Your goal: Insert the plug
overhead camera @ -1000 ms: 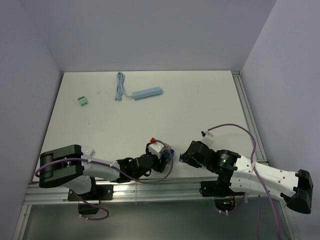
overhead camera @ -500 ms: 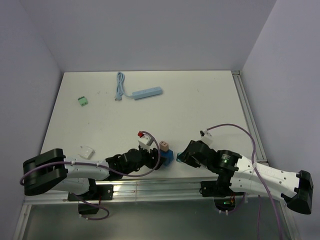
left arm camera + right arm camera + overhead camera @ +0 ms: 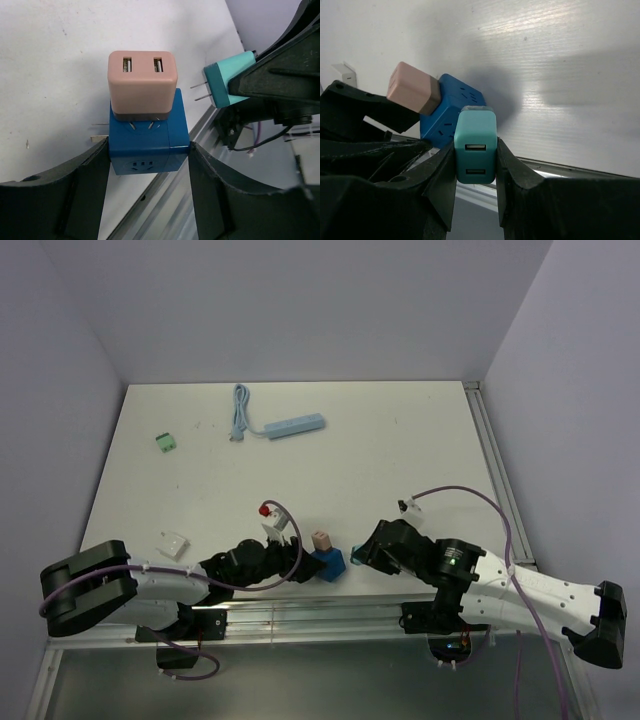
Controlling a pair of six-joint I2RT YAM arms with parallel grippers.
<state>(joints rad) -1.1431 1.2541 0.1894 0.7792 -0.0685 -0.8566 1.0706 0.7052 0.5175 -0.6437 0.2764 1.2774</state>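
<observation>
My left gripper [image 3: 148, 167] is shut on a blue cube socket [image 3: 147, 145], one finger on each side. A pink two-port USB charger [image 3: 142, 75] is plugged into the cube's top face. In the top view the cube [image 3: 331, 565] sits near the table's front edge, with my left gripper [image 3: 303, 559] at its left. My right gripper [image 3: 476, 172] is shut on a teal USB charger plug [image 3: 475, 150]. The teal plug's two prongs [image 3: 202, 91] point at the cube's right side, a short gap away. My right gripper [image 3: 366, 552] is just right of the cube.
A light-blue power strip [image 3: 295, 425] with its cable lies at the back. A green connector [image 3: 166, 442] is at back left. A small white part [image 3: 173, 543] lies near the left arm. An aluminium rail [image 3: 320, 615] runs along the front edge. A purple cable [image 3: 470, 495] loops over the right arm.
My left wrist has rolled and drawn back to the left, so the pink charger on the cube now shows on top. The right gripper with the teal plug has barely moved.
</observation>
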